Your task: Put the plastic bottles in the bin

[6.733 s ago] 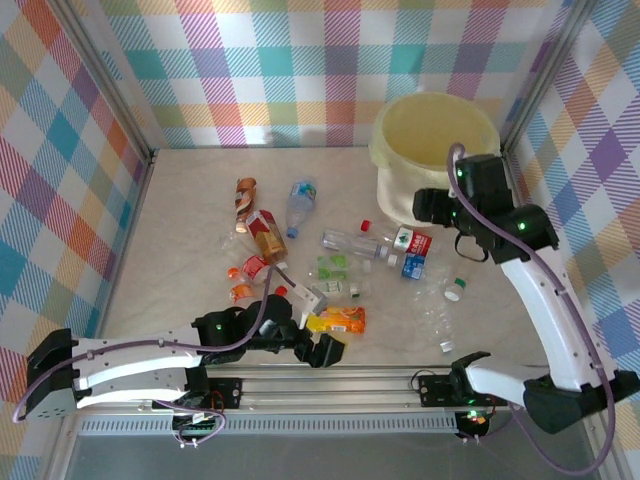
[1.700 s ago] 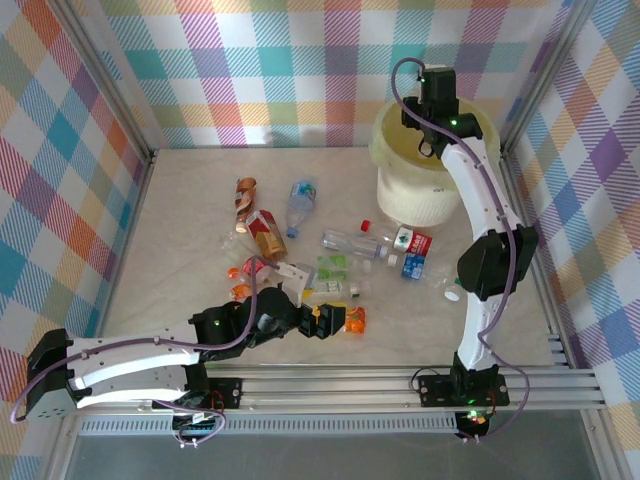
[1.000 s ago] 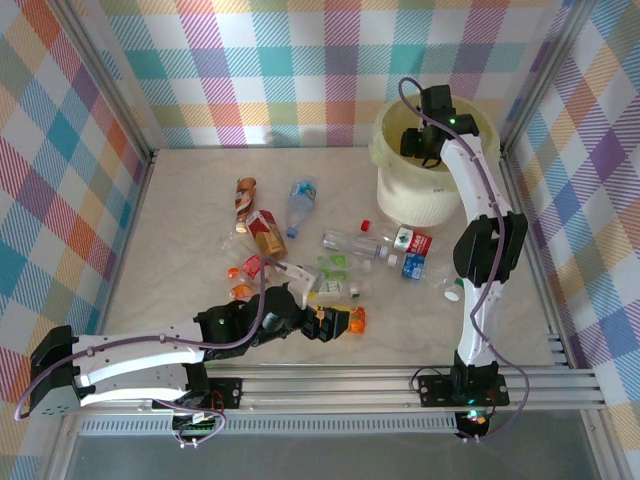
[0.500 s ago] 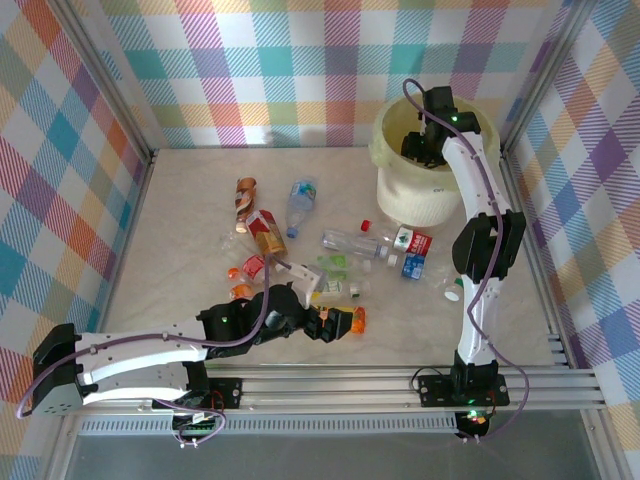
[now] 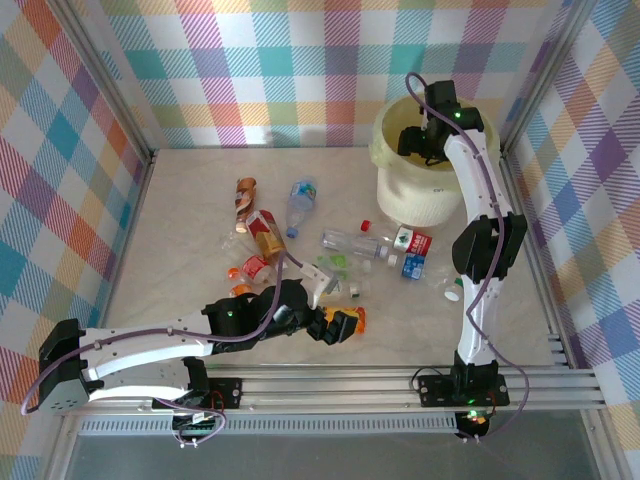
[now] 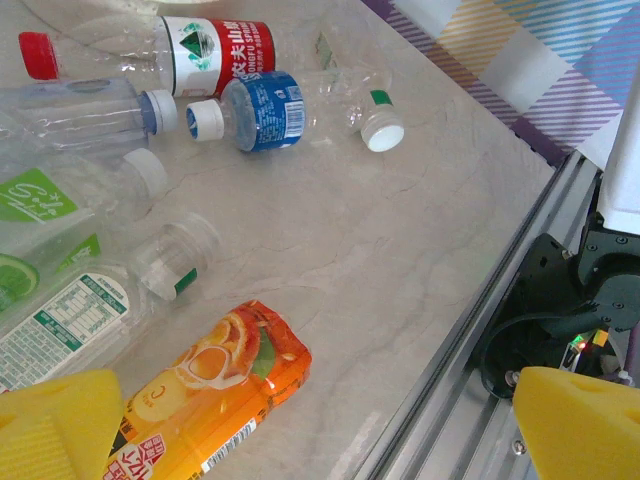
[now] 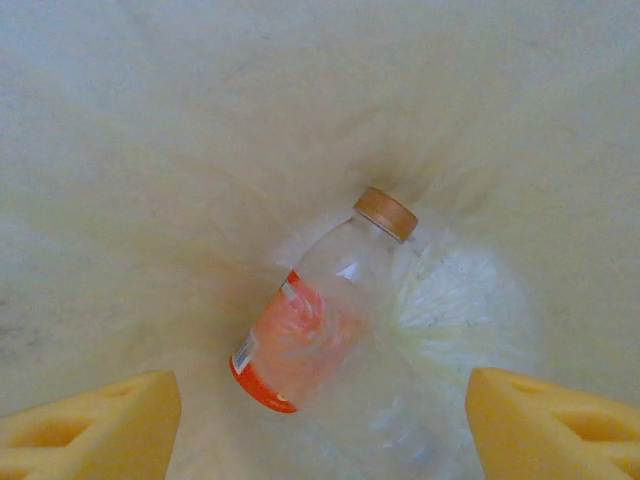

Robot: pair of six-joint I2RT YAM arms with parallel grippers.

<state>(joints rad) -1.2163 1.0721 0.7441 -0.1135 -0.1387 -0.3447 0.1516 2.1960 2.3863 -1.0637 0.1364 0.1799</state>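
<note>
Left pincer (image 5: 335, 325) was found well above the near part of the surface (image 5: 180, 250), jaws at full spread and holding nothing. In the left wrist view its yellow pads (image 6: 50, 425) flanked a flattened orange juice bottle (image 6: 212, 398), whose lower end showed just beside the left-hand pad, though well below it. Crowding that bottle on the far side were a clear bottle with a green-and-white label (image 6: 70, 318) and a green-labelled bottle (image 6: 35, 195). Beyond them lay a blue-labelled bottle (image 6: 256, 110), a red-and-white-labelled bottle (image 6: 205, 43) and a clear white-capped bottle (image 6: 383, 134). The aluminium rail (image 6: 450, 400) ran close on the near right.

From above, the other plastic bottles lay scattered mid-surface: a brown bottle (image 5: 243, 196) and a red-labelled one (image 5: 266, 236) to the left, a clear blue-capped bottle (image 5: 300, 205) beside them, and orange caps (image 5: 232, 272) nearby.

The bin (image 5: 415, 205) stood in the far right corner by the checked wall (image 5: 300, 70). Right pincer (image 5: 418, 143) hung over its mouth, jaws parted and empty. In the right wrist view a clear bottle with an orange label and tan cap (image 7: 320, 330) lay in the liner (image 7: 150, 150), clear of both foam pads (image 7: 95, 420).
</note>
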